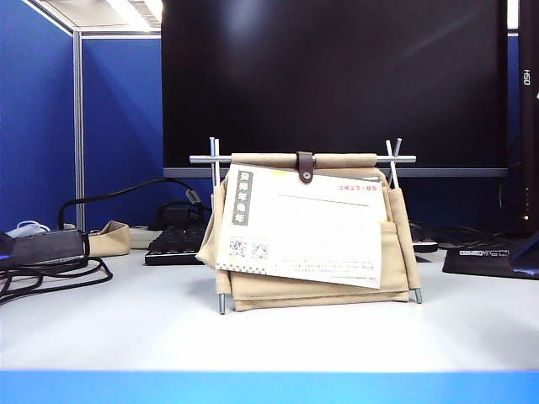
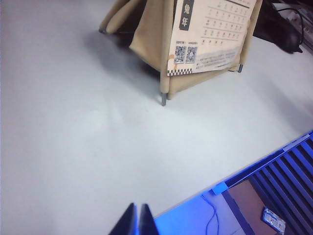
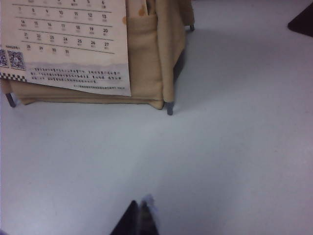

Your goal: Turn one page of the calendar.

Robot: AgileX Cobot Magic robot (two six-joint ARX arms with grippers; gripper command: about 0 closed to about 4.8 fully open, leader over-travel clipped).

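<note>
Calendar sits mid-table, page hanging crooked; left claw and right claw both pinched together, near, empty.

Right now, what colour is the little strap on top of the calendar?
Brown, a dark leather brown strap; the exterior view shows it best.

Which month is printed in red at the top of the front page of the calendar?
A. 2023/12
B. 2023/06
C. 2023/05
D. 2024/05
C: in the exterior view the front page of the calendar carries "2023/05" in red near its upper right corner, just under the top rod.
</note>
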